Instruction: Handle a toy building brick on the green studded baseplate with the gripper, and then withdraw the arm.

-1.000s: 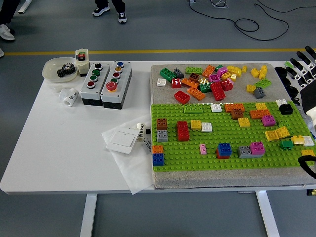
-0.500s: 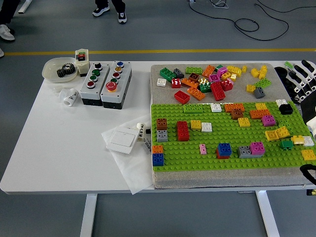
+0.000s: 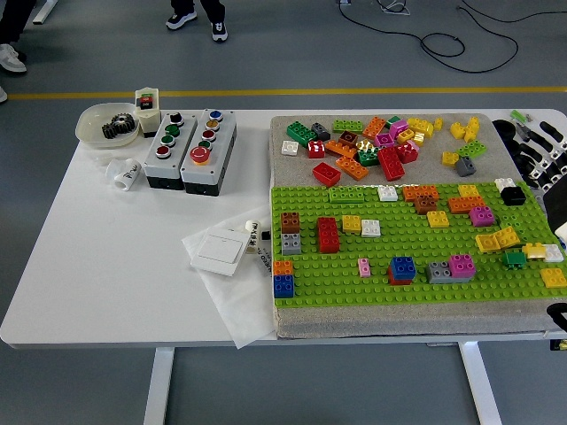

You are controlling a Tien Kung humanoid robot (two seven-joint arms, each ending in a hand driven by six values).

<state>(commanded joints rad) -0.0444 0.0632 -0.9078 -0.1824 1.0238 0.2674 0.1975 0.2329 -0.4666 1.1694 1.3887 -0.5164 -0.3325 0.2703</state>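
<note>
Right hand (image 3: 545, 150) is hovering at the baseplate's (image 3: 354, 274) right edge, fingers spread, holding nothing.

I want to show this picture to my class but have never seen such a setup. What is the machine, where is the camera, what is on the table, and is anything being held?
The camera sits high on a humanoid robot, looking down over a white table. Only its right hand shows, at the right edge, fingers spread, holding nothing. On the table lies a green studded baseplate with coloured toy bricks pressed onto it; loose bricks are heaped on the grey pad beyond. To the left stand two push-button boxes, a bowl of gears and a white switch on clear plastic.
</note>
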